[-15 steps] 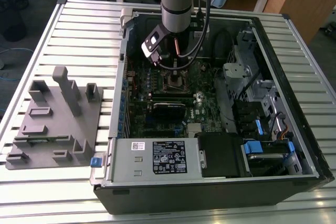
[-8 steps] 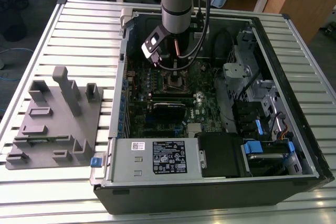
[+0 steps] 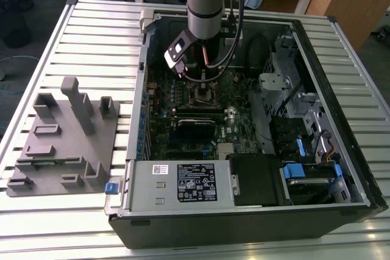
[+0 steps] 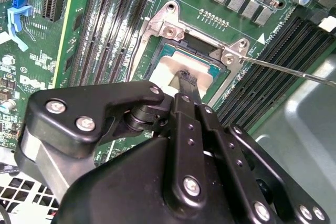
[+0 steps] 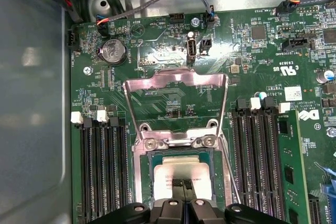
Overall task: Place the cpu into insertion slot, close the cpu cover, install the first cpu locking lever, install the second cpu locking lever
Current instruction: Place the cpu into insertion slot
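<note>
The cpu lies flat in the insertion slot on the green board, its pale grey top showing in both wrist views. My gripper stands directly over the cpu, fingers together, with the dark tip at or just above the chip's top. The cpu cover, a silver frame with a square window, is swung open and leans back from its hinge beyond the slot. A thin locking lever sticks out free beside the slot. In the exterior view the gripper hangs inside the open computer case above the insertion slot.
Long black memory slots flank the socket on both sides. Case walls, a drive cage and cables crowd the exterior view's right; the power supply sits at the front. A grey fixture stands on the slatted table at the exterior view's left.
</note>
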Controlling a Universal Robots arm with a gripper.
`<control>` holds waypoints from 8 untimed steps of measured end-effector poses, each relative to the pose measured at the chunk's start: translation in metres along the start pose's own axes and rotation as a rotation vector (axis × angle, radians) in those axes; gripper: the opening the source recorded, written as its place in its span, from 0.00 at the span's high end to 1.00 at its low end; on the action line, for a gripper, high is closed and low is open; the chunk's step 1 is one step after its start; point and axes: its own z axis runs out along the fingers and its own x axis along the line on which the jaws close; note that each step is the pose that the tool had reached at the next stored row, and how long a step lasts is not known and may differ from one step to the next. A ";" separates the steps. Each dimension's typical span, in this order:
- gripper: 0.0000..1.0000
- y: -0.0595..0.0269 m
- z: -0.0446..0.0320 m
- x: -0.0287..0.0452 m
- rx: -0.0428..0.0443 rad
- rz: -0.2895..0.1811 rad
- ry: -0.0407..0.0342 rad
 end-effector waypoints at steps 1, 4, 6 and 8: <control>0.89 0.0000 0.0000 0.0000 0.0000 0.000 0.0000; 0.89 0.0000 -0.0004 0.0000 -0.0001 0.000 0.0001; 0.89 0.0003 -0.0013 0.0005 -0.0011 0.000 0.0021; 0.89 0.0007 -0.0030 0.0009 -0.0016 0.000 0.0032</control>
